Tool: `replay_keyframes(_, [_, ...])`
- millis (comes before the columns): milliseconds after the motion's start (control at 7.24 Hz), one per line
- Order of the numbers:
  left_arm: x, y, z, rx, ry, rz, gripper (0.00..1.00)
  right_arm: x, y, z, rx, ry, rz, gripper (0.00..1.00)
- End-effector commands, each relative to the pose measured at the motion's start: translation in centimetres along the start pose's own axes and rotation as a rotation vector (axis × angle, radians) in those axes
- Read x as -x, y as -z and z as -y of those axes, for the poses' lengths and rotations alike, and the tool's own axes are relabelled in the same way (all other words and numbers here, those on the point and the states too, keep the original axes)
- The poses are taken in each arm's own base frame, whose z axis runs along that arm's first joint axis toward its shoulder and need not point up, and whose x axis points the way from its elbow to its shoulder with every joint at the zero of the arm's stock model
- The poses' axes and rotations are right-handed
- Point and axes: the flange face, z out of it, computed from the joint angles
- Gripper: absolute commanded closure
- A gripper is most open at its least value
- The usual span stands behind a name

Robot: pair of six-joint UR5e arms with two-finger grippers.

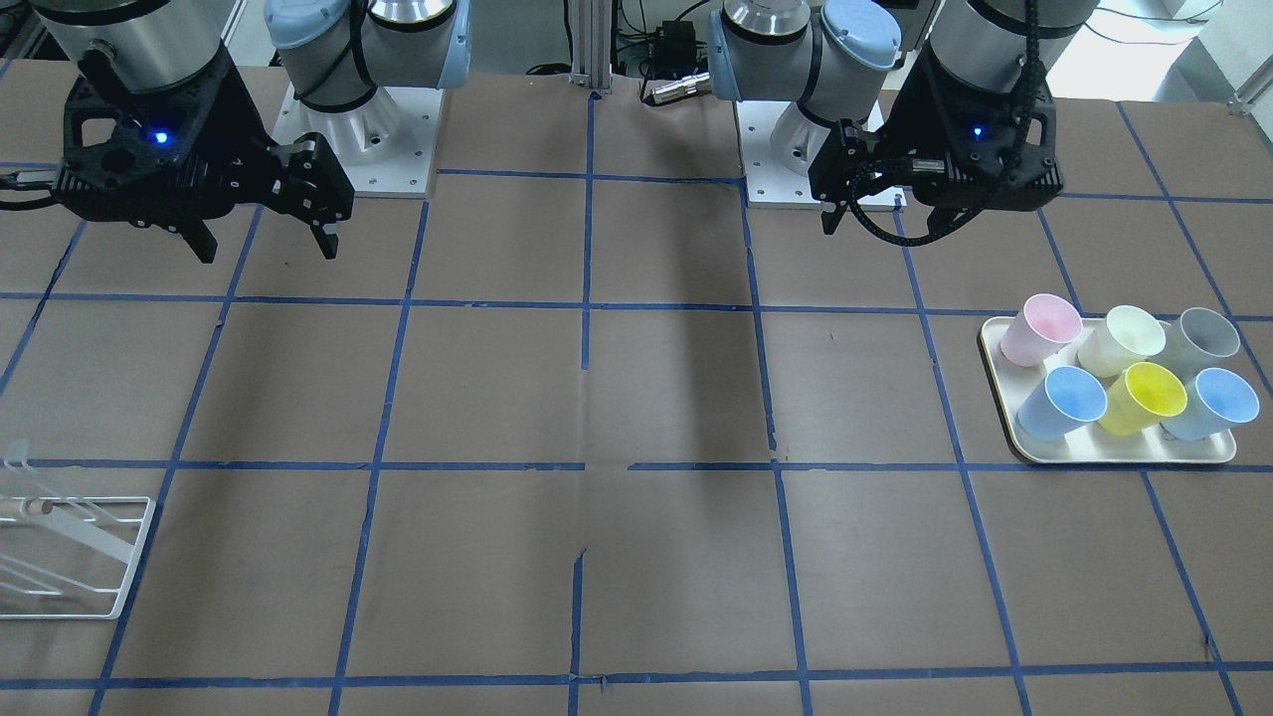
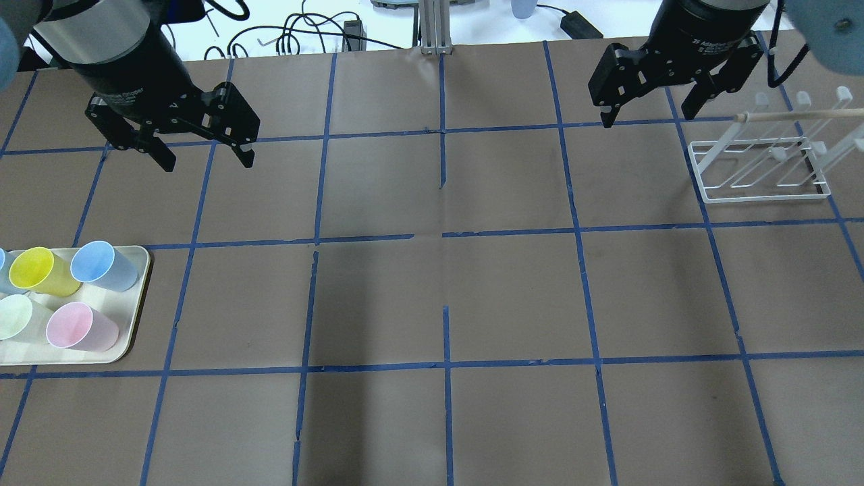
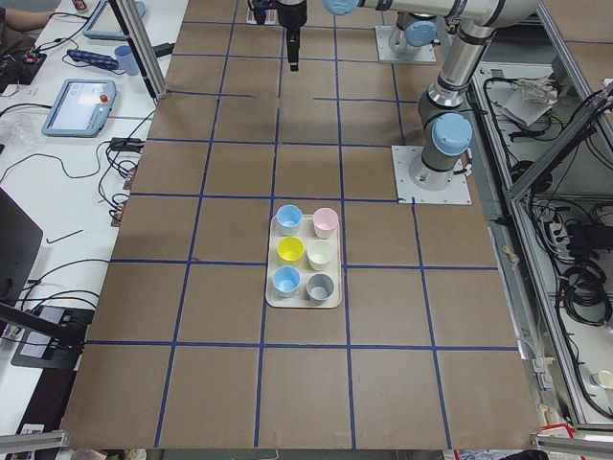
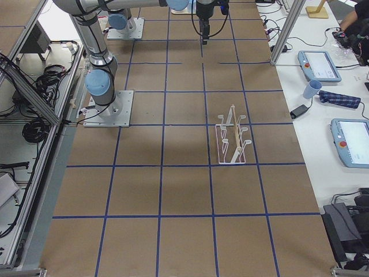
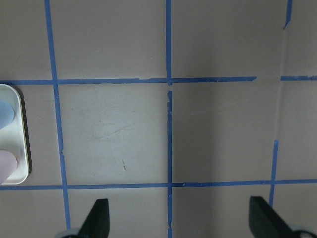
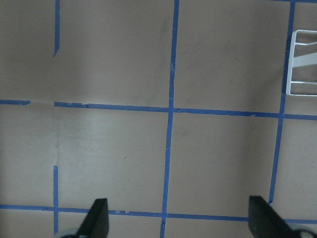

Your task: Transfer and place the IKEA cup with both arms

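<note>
Six cups stand on a cream tray [image 1: 1124, 455] on my left. The pale icy-blue IKEA cup [image 1: 1062, 403] stands at the tray's inner corner, beside the pink and yellow cups; it also shows in the overhead view [image 2: 104, 265] and the exterior left view [image 3: 288, 218]. A second, very similar blue cup [image 1: 1213, 403] stands next to the grey cup [image 1: 1201, 338]. My left gripper [image 2: 208, 160] is open and empty, high above the table, inward of the tray. My right gripper [image 2: 648, 116] is open and empty, hovering near the rack.
A white wire cup rack [image 2: 759, 169] with a wooden rod stands on my right side; it also shows in the front-facing view [image 1: 70, 557]. Pink [image 1: 1039, 328], pale green [image 1: 1122, 338] and yellow [image 1: 1149, 398] cups share the tray. Blue tape lines grid the brown table.
</note>
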Motion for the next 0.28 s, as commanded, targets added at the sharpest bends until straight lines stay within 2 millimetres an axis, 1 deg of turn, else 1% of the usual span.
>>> replay_keyframes(0, [-0.13, -0.06, 0.74, -0.035, -0.011, 0.004, 0.0, -0.01, 0.07, -0.02, 0.0, 0.0, -0.001, 0.0])
replay_keyframes(138, [-0.14, 0.24, 0.45, -0.041, -0.013, 0.005, 0.0, -0.01, 0.01, 0.04, 0.0, 0.0, -0.001, 0.0])
